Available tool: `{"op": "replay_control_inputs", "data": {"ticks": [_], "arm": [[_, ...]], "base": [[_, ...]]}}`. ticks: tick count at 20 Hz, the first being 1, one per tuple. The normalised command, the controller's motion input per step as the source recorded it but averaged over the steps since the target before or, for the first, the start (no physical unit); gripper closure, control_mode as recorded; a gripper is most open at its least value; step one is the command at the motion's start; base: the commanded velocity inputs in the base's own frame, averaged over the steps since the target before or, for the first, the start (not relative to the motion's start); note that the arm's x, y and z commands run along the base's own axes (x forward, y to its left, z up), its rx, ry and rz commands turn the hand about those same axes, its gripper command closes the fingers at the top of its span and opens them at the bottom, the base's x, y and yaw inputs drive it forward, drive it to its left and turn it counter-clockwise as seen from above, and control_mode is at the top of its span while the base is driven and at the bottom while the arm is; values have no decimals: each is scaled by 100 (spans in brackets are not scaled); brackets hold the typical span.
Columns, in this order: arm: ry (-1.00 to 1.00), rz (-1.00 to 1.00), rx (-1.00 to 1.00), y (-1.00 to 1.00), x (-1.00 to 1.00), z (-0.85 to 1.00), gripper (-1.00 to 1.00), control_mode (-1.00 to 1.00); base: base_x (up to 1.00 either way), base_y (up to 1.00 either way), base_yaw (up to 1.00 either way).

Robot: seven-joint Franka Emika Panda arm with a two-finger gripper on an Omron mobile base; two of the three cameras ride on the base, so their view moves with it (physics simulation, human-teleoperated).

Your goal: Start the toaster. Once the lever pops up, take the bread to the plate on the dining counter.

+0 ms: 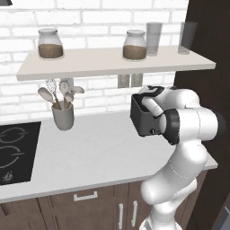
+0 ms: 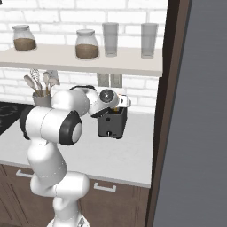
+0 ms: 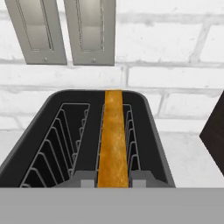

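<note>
Bread standing on edge in the toaster's right slot, hand clamped narrow on its near edge, pale surface below

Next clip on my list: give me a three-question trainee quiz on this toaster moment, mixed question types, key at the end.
1. True or false: the bread stands on edge in the toaster's right-hand slot, as the hand view shows it.
2. Multiple choice: what do the gripper fingertips flank in the hand view? A) the utensil holder B) the bread C) a jar
3. Fill in: on the shelf above the counter stand two jars and two ___.

Key: 1 true. 2 B; the jaws are shut on the slice. 3 glasses.
</note>
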Motion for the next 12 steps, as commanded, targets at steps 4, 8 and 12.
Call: {"op": "replay_control_inputs", "data": {"ticks": [4, 8, 12], "arm": [[0, 0, 0, 0, 0, 0, 100, -100], [0, 0, 0, 0, 0, 0, 100, -100], [0, 0, 0, 0, 0, 0, 100, -100]], "base": [[0, 0, 0], [0, 0, 0], [0, 0, 0]]}}
